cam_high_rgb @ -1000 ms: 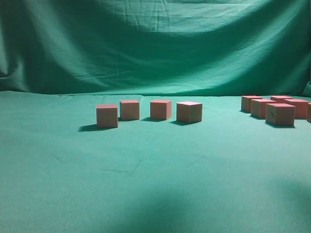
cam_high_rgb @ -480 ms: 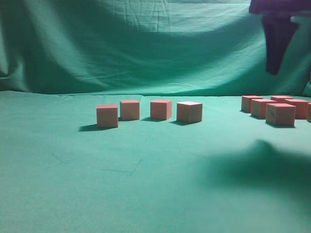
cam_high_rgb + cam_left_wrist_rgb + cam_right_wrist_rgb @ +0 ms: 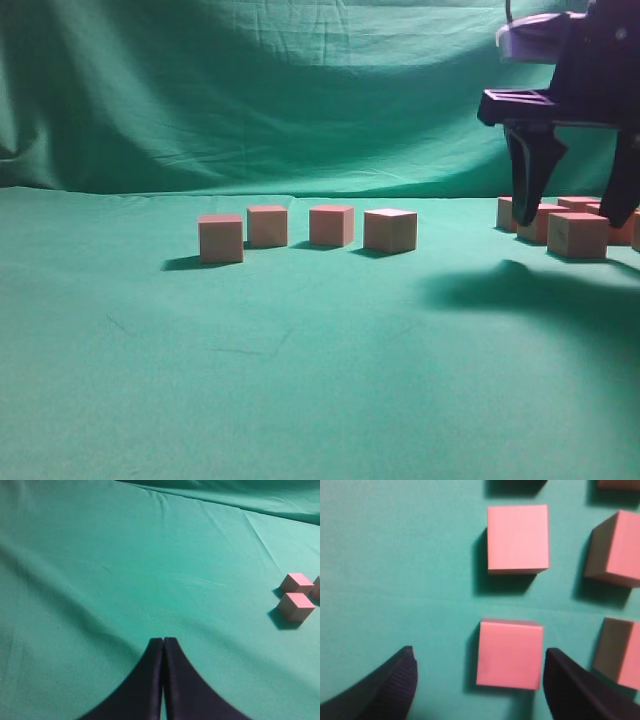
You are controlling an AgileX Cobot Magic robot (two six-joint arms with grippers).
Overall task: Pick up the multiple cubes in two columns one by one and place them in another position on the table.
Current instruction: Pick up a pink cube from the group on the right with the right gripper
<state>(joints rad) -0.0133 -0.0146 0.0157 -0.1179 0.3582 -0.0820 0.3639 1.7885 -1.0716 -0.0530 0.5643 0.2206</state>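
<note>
Several pinkish-red cubes sit on the green table [image 3: 300, 350]. A loose row stands mid-table, from one cube [image 3: 221, 239] on the left to another [image 3: 390, 230] on the right. A two-column cluster stands at the right, its nearest cube [image 3: 576, 235] in front. My right gripper [image 3: 575, 205] is open and hangs over that cluster. In the right wrist view its open jaws [image 3: 479, 672] straddle one cube [image 3: 510, 653], closer to the right finger, with another cube [image 3: 518, 539] beyond. My left gripper [image 3: 163, 642] is shut and empty; two cubes [image 3: 296, 606] lie at its right.
A draped green cloth backdrop [image 3: 300, 90] closes off the far side. More cubes [image 3: 616, 547] of the cluster lie to the right of the straddled one. Green cloth stretches in front of the cube row.
My right arm has come down into view from the upper right and now hangs open over the cluster of cubes. The cubes have not moved.
</note>
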